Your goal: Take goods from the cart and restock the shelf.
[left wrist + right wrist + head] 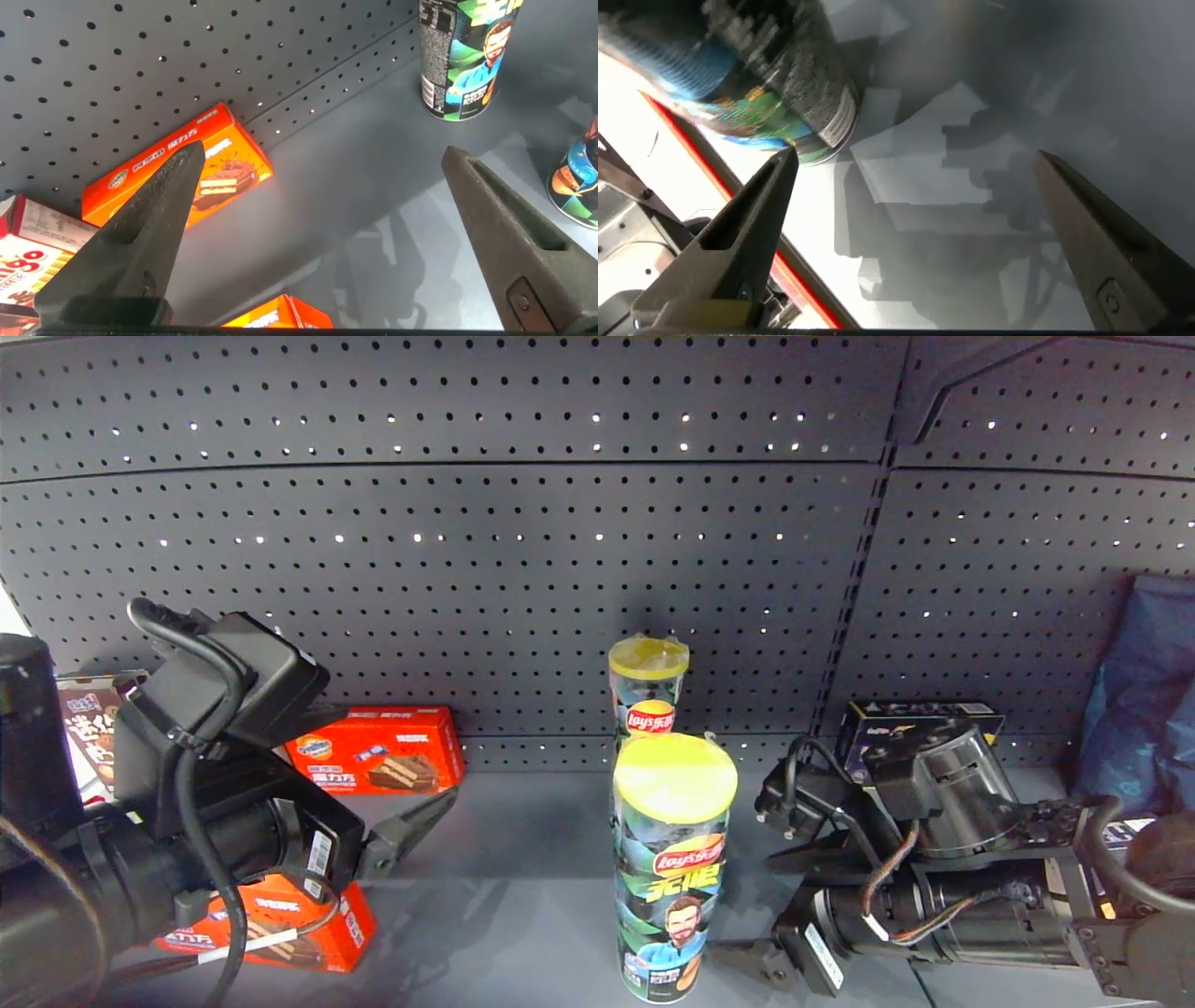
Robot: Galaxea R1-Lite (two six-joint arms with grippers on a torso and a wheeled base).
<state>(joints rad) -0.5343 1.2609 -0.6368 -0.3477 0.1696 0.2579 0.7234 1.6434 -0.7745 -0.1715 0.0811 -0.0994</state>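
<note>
front chip can (670,868), second can (648,695) behind; orange boxes (378,749) beside spread left claw (322,154)

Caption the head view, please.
Left gripper and right gripper, both open, flank two chip cans on the shelf near orange wafer boxes.

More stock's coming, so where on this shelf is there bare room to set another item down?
Bare grey shelf floor lies between the rear orange cardboard wafer box and the front yellow-lidded chip tube. The right end is crowded: a black box, a blue bag. A second orange box fills the left front.
</note>
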